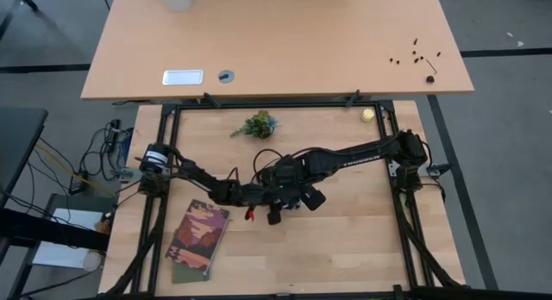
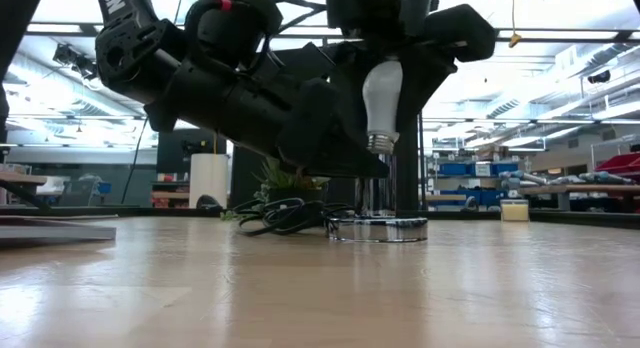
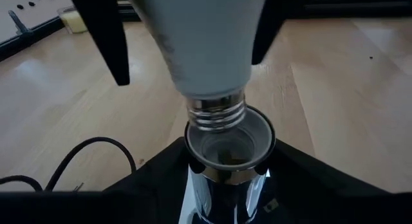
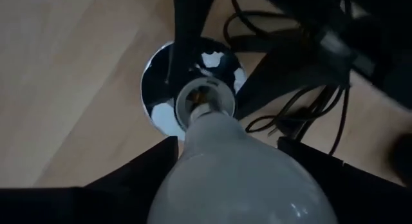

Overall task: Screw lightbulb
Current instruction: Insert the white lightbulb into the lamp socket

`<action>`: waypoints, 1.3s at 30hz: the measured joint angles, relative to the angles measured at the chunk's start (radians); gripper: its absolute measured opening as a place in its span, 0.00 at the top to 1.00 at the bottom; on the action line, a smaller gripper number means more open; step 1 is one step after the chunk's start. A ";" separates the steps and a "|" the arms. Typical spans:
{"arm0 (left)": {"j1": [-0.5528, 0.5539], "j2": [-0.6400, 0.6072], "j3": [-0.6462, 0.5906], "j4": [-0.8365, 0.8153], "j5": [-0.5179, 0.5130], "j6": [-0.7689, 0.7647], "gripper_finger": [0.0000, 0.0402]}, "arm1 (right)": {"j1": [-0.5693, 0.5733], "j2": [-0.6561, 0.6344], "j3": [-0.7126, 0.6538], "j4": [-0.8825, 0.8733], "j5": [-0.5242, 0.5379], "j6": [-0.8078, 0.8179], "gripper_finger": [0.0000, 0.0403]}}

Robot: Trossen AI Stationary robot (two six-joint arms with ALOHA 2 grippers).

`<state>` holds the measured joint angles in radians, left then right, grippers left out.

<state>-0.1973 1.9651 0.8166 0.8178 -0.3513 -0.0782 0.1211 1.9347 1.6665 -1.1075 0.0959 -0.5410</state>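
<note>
The white frosted lightbulb point(image 2: 383, 93) hangs upright with its silvery screw base point(image 2: 380, 141) pointing down. It is just over the mouth of the chrome socket point(image 3: 228, 143). The socket stands on its round disc base point(image 2: 378, 228) on the wooden table, with a black cord point(image 2: 285, 216) running off beside it. My right gripper point(image 1: 289, 184) comes down from above and is shut on the bulb. My left gripper point(image 1: 263, 196) reaches in from the table's left, nearly level, and is opening around the socket's stem. My left gripper has the socket's upright chrome stem point(image 3: 222, 185), below the cup, between its two fingers. The fingers point(image 3: 148, 188) come in nearly level from the table's left. The socket stays upright on its disc base on the table. My right gripper pinches the bulb's glass body point(image 4: 238, 172) between its two fingers point(image 3: 106, 37), one on each side. The fingers point down from above. The bulb hangs upright and clear of the table, with its threaded base point(image 3: 215, 111) at the socket's rim.
A small green plant point(image 1: 257, 125) lies toward the far edge and a pale yellow round object point(image 1: 368, 115) sits at the far right corner. A booklet point(image 1: 200, 240) lies at the near left. A second wooden desk point(image 1: 276, 41) stands beyond the table.
</note>
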 joint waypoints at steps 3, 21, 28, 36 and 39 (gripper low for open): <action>-0.011 -0.026 -0.001 -0.026 -0.032 0.035 0.46 | 0.000 0.000 0.000 -0.021 -0.006 0.020 0.36; -0.059 -0.040 0.000 -0.042 -0.113 0.044 0.45 | 0.004 0.000 0.000 0.034 -0.054 0.076 0.36; -0.097 -0.040 0.001 -0.064 -0.205 0.018 0.46 | 0.011 0.000 0.000 0.074 -0.055 0.120 0.31; -0.096 -0.041 0.002 -0.112 -0.195 -0.141 0.45 | 0.015 0.003 0.000 0.075 -0.069 0.123 0.35; -0.094 -0.041 0.002 -0.115 -0.204 -0.161 0.44 | 0.015 0.003 0.000 0.081 -0.069 0.122 0.34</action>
<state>-0.2914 1.9240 0.8188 0.7029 -0.5555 -0.2392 0.1364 1.9381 1.6665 -1.0269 0.0265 -0.4191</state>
